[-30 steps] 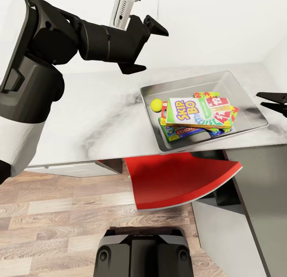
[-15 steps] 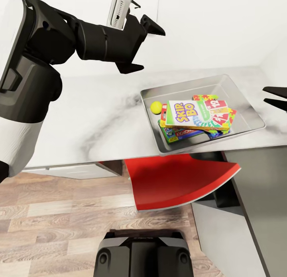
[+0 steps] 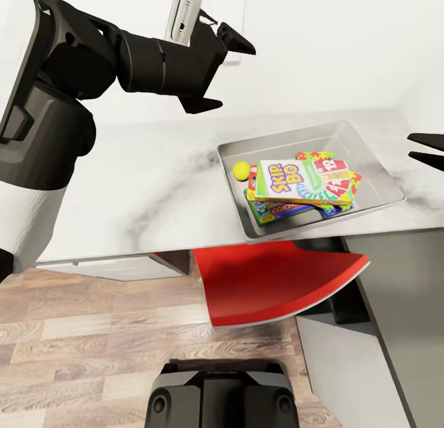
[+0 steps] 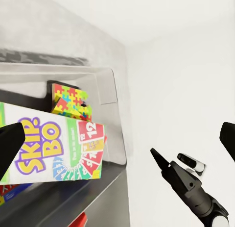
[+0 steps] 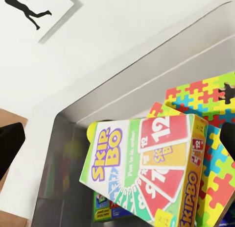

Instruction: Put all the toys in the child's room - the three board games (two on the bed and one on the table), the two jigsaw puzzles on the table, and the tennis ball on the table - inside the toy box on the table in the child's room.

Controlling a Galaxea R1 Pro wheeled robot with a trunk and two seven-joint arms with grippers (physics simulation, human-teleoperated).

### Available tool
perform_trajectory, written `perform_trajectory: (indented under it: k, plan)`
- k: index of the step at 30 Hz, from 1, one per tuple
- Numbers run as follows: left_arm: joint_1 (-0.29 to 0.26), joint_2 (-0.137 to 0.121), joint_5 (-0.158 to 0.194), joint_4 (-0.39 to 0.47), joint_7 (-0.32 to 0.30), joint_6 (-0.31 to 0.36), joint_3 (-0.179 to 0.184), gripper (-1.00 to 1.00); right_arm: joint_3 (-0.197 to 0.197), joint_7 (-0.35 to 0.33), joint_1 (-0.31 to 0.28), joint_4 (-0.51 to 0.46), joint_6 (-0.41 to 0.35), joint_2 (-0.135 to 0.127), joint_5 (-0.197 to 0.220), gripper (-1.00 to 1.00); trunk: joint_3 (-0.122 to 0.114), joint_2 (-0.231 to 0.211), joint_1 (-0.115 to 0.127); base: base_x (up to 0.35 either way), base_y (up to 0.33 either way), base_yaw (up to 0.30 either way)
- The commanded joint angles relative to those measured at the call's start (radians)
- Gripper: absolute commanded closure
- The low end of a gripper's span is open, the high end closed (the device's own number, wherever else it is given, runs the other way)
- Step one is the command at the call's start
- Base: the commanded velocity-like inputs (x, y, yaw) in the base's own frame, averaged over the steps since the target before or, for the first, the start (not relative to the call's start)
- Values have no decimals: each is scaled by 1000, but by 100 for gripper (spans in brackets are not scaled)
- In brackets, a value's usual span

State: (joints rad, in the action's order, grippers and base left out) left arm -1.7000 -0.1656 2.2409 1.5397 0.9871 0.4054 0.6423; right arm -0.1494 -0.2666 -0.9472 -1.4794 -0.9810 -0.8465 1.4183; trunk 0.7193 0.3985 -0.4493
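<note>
The light grey toy box (image 3: 290,138) sits on the pale table (image 3: 135,181) near its front edge. Inside, a yellow-green-red Skip-Bo board game (image 3: 296,180) lies on top of a Monopoly box (image 3: 277,209), with a blue box corner (image 3: 328,211) poking out beneath. Jigsaw puzzle sheets (image 3: 316,156) show behind it, and the tennis ball (image 3: 241,169) rests in the box's left corner. My left gripper (image 3: 223,71) hangs open high above the table, left of the box. My right gripper (image 3: 427,148) is open at the box's right side. The wrist views show the Skip-Bo box (image 4: 54,148) (image 5: 147,163) and the jigsaw (image 4: 68,100) (image 5: 210,94).
A red chair (image 3: 271,280) is tucked under the table below the toy box. The desk's dark grey section (image 3: 407,280) runs along the right. A white device (image 3: 185,12) is mounted on my left wrist. Wood floor (image 3: 80,341) lies in front of my base (image 3: 222,397).
The Skip-Bo box still lies on the pile in the toy box. My right gripper has drawn slightly back toward the right. The view has shifted a little.
</note>
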Motion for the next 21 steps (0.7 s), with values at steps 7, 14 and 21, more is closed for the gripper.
perform_trajectory:
  k: [7,14,21]
  plan:
    - [-1,-1,3,0,4,3,0,-100,-1,-10,-1,1,-4,0,-8,-100,-10,2,-1,0,0,0]
    - [-1,0,3,0,4,3,0,-100,-1,-10,-1,1,-4,0,-8,-100,-21,2,-1,0,0,0]
    - [-1,-1,3,0,4,3,0,-100,-1,-10,-1,1,-4,0,-8,-100,-32,2,-1,-34,0,0]
